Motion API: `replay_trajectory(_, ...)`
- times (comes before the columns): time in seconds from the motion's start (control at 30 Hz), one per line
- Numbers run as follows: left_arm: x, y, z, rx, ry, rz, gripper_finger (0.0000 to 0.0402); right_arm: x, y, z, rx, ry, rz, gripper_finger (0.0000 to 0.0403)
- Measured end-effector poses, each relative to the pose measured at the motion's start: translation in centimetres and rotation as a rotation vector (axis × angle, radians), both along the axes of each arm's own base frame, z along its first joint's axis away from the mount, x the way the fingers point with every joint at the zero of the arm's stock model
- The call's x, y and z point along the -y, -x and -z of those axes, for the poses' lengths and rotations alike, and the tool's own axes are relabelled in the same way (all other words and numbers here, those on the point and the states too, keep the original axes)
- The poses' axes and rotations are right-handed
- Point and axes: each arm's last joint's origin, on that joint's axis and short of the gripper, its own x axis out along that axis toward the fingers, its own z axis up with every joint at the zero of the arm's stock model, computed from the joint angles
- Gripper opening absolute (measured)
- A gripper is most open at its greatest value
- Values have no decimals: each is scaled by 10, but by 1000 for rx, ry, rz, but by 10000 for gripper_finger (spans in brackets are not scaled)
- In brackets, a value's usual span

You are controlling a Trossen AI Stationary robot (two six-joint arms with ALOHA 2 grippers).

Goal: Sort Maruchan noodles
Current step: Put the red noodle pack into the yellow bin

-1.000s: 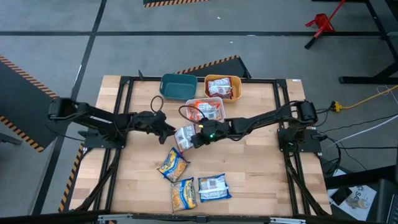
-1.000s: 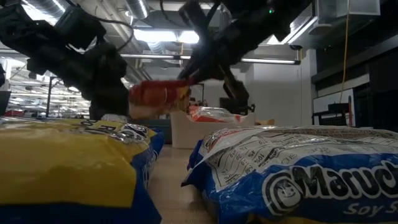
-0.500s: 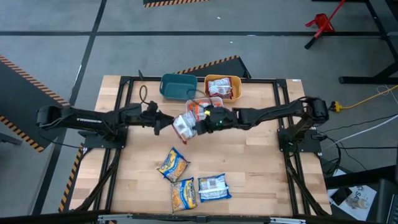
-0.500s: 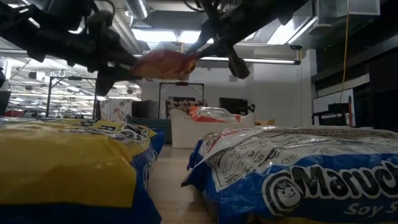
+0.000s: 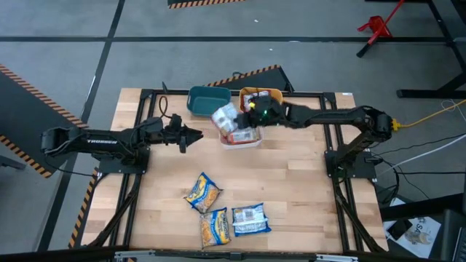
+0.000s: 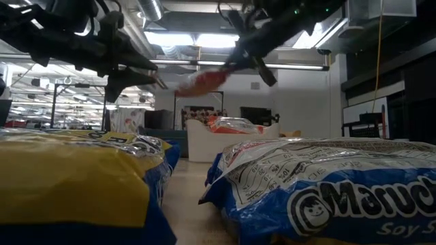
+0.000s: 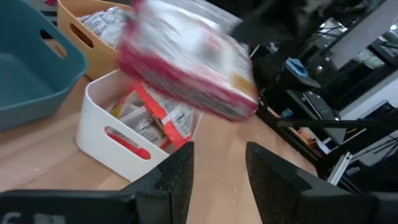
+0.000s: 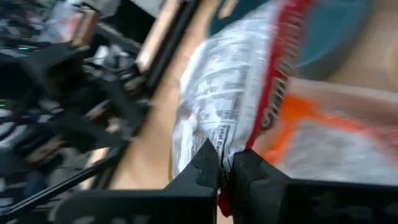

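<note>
My right gripper (image 5: pixel 245 118) is shut on a maroon-white noodle packet (image 5: pixel 224 116) and holds it in the air over the white bin (image 5: pixel 251 142). The packet also shows in the low view (image 6: pixel 201 83) and the left wrist view (image 7: pixel 186 59). My left gripper (image 5: pixel 191 135) is open and hovers left of the white bin, its fingers pointing at it (image 7: pixel 217 168). The white bin (image 7: pixel 118 134) holds orange-red packets. Three blue-yellow packets (image 5: pixel 202 191) (image 5: pixel 216 227) (image 5: pixel 250 218) lie flat near the table's near edge. My right gripper pinches the packet between its two fingers (image 8: pixel 208 165) at one end edge (image 8: pixel 225 146), coming from the table's right. The packet is lifted clear and sticks out tilted beyond the fingers toward the left, above the white bin.
At the far edge a teal bin (image 5: pixel 207 100) stands left of an orange bin (image 5: pixel 262 102) that holds packets. The white bin sits just in front of them. Bare wood lies between the bins and the three near packets.
My right gripper has carried the packet up and away from the table's middle toward the far edge, ending over the white bin. The packet has left the spot beside my left gripper. My left gripper has drifted slightly toward the far edge.
</note>
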Motion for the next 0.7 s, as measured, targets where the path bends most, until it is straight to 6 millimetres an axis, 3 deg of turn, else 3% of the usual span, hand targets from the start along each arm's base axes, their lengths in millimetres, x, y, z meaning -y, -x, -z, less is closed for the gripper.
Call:
replay_trajectory(0.33, -7, 3, 6, -56, 16, -45, 140, 88, 53, 7, -147, 36, -92, 0)
replay_trajectory(0.7, -16, 7, 9, -94, 17, -146, 140, 167, 135, 11, -32, 24, -257, 0)
